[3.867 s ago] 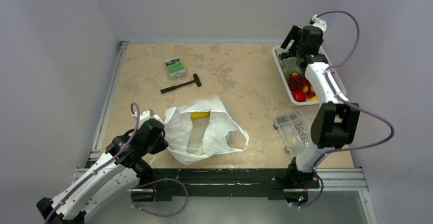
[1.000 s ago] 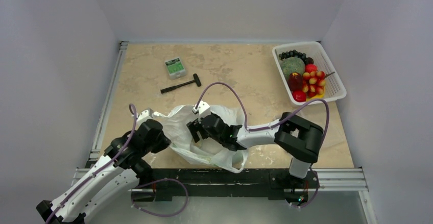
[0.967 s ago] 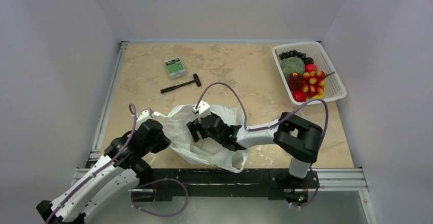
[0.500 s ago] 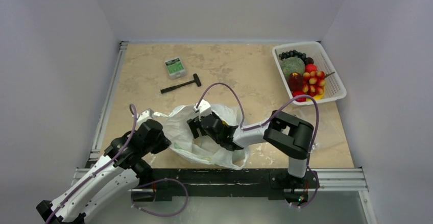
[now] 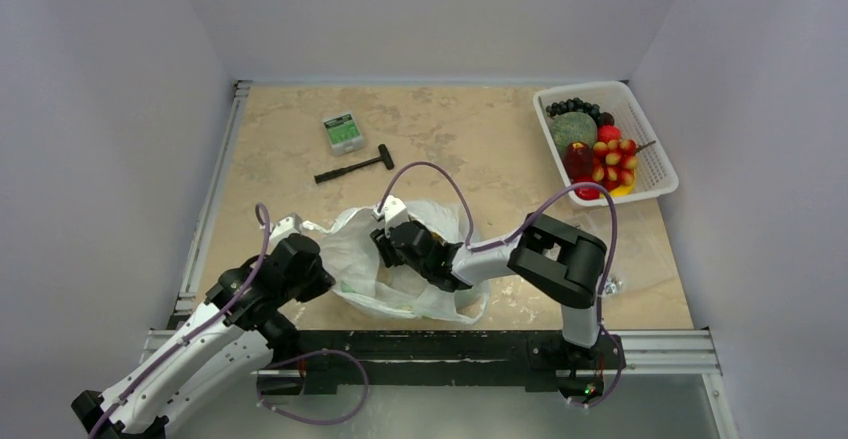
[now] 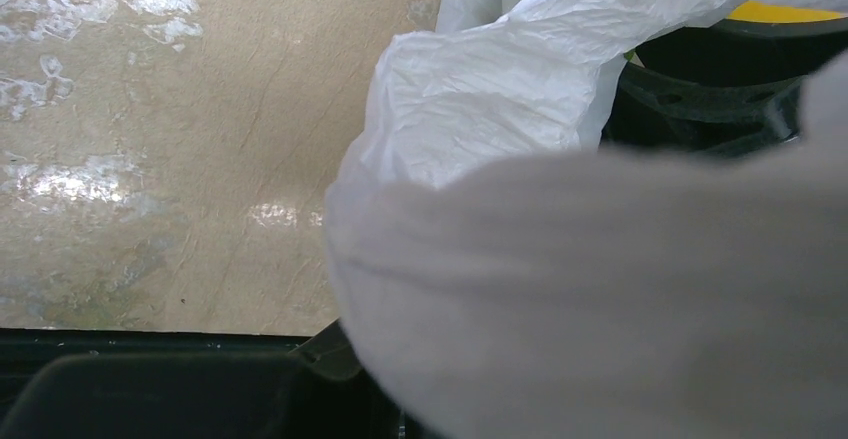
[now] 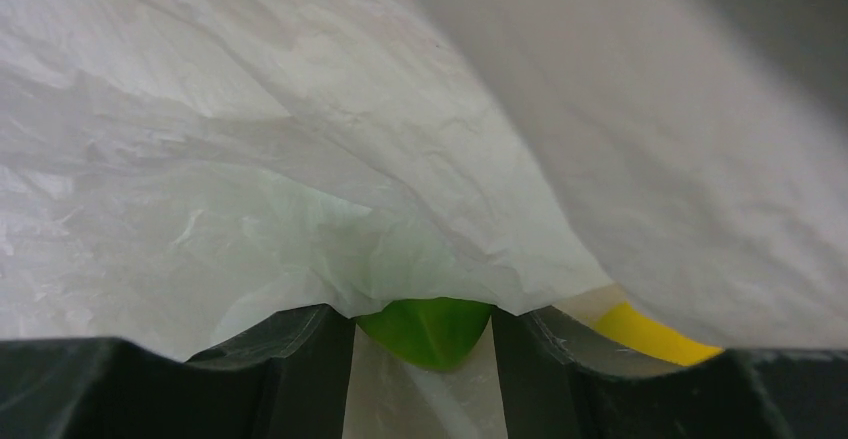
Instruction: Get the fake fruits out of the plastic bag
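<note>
The white plastic bag (image 5: pixel 405 289) lies crumpled near the table's front edge. My left gripper (image 5: pixel 322 262) is at its left rim, shut on the plastic; in the left wrist view the plastic bag (image 6: pixel 520 99) covers the fingers. My right gripper (image 5: pixel 388 248) is inside the bag's mouth. In the right wrist view, a green fruit (image 7: pixel 425 324) fills the gap between the two black fingers (image 7: pixel 285 359), with my right gripper (image 7: pixel 422 344) shut on it under the plastic bag (image 7: pixel 250 159). A yellow fruit (image 7: pixel 655 339) lies to the right of it, and the yellow fruit (image 6: pixel 790 11) also peeks out at the left wrist view's top edge.
A white basket (image 5: pixel 657 164) with several fruits stands at the back right. A black hammer (image 5: pixel 355 167) and a small green-lidded box (image 5: pixel 343 131) lie at the back left. A clear box (image 5: pixel 612 281) is mostly hidden behind the right arm.
My right gripper has moved from the basket down into the bag and its jaws have narrowed onto the green fruit. The left gripper has held still on the bag.
</note>
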{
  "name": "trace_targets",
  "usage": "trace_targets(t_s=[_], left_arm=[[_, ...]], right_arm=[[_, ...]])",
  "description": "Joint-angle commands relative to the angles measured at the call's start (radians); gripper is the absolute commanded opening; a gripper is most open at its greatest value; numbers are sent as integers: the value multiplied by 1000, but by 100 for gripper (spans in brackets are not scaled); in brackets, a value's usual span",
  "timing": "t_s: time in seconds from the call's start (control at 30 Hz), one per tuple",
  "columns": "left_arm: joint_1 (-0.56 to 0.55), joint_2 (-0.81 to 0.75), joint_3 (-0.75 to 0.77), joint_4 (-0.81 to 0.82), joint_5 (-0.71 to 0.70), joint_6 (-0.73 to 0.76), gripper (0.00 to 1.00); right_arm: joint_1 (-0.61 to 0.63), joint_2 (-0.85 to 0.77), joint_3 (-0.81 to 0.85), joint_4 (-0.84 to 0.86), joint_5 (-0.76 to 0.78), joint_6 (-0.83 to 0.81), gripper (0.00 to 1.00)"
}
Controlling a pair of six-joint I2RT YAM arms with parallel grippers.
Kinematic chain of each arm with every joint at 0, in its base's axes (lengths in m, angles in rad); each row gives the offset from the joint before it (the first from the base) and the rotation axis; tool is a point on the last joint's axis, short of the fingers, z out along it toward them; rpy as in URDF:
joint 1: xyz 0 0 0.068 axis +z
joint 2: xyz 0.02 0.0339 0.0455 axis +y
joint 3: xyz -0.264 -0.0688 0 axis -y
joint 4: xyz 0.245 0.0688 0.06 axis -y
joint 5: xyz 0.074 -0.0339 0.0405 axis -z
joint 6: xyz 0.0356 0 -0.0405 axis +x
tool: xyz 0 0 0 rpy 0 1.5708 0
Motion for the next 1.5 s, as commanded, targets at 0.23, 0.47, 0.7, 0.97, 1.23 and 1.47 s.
trace_targets(t_s=[0.23, 0.47, 0.7, 0.97, 1.23, 1.47], left_arm=[[-5, 30, 33, 22, -32, 19, 0], [-5, -7, 49, 2, -79, 20, 0], [-4, -78, 56, 5, -114, 24, 0], [-5, -166, 117, 67, -118, 106, 0], [-4, -112, 120, -77, -208, 50, 0], [-4, -50, 169, -159, -284, 99, 0]], right_arm=[[-2, -183, -50, -149, -80, 51, 18], [-2, -312, -161, -255, -110, 148, 16], [-2, -405, -223, -324, -91, 166, 16], [-2, -387, -173, -363, -118, 135, 15], [-2, -509, -100, -390, -114, 145, 14], [-2, -502, -27, -298, -210, 162, 11]])
